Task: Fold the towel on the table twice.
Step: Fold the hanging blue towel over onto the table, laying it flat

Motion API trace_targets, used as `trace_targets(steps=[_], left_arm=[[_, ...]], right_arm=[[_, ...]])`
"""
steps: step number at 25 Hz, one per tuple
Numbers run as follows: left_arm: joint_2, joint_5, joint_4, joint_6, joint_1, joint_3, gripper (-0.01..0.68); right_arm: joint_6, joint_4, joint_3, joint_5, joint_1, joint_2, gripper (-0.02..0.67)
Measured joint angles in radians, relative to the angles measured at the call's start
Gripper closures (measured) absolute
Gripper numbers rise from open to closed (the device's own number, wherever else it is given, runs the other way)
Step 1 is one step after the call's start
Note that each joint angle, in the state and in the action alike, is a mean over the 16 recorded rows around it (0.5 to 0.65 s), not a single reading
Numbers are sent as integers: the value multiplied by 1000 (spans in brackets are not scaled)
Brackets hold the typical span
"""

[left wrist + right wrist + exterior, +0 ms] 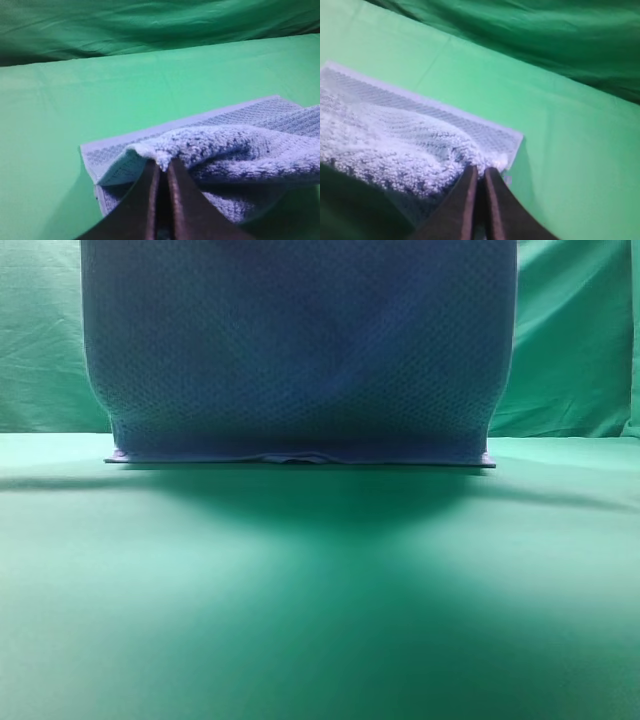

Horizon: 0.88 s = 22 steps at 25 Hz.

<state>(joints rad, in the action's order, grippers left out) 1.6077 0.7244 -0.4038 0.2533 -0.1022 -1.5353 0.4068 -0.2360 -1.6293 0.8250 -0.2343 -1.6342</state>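
Note:
The blue-grey waffle-weave towel (300, 350) hangs like a curtain across the exterior view. Its top runs out of frame and its lower hem rests on the green table (320, 600) at the back. The grippers do not show in that view. In the left wrist view my left gripper (163, 167) is shut on a lifted corner of the towel (230, 150), above the part lying flat. In the right wrist view my right gripper (481, 172) is shut on the other corner of the towel (410, 145), with the hemmed edge flat on the table (560, 165) beneath.
A wrinkled green cloth backdrop (575, 340) stands behind the table and also shows in the left wrist view (150, 25) and the right wrist view (560, 35). The green tabletop stretches in front of the towel.

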Motion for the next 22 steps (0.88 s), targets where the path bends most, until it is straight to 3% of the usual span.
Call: trace_targets(steps=[8, 22], left_arm=[[-180, -34, -63, 15, 0, 259, 673], [-532, -7, -161, 52, 0, 592, 673]], right_arm=[[-5, -5, 259, -55, -30, 170, 649], [-28, -4, 550, -53, -118, 447, 649]])
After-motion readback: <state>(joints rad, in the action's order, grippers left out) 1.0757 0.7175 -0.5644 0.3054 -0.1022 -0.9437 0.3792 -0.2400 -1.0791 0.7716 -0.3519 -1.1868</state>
